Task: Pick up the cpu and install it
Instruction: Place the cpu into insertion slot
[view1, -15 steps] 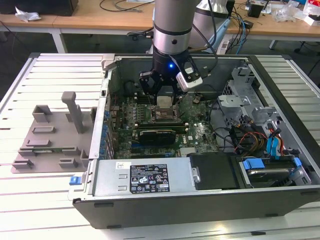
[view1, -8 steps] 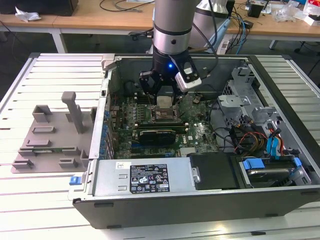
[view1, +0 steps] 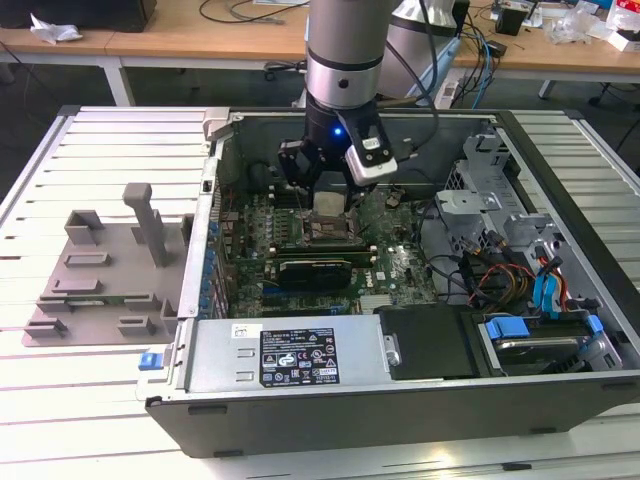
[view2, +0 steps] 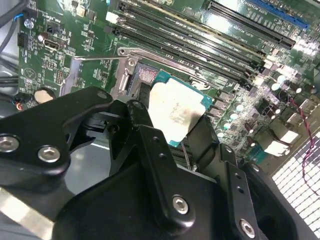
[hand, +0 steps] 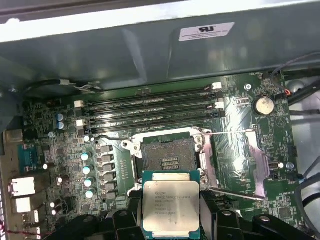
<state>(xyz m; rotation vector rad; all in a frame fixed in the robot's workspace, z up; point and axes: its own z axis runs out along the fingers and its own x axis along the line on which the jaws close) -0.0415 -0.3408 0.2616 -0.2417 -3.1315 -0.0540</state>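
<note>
Right by the open socket (hand: 170, 156) your gripper (hand: 171, 216) is clamped on the cpu (hand: 171, 200), so any tilt or offset going down could bend pins

The small flat silvery cpu (hand: 171, 207), between the black gripper's (view2: 172, 122) fingers, hangs above the open square socket (hand: 169, 157) on the green motherboard (hand: 102, 167) inside the grey metal case (view1: 400, 420).
</note>
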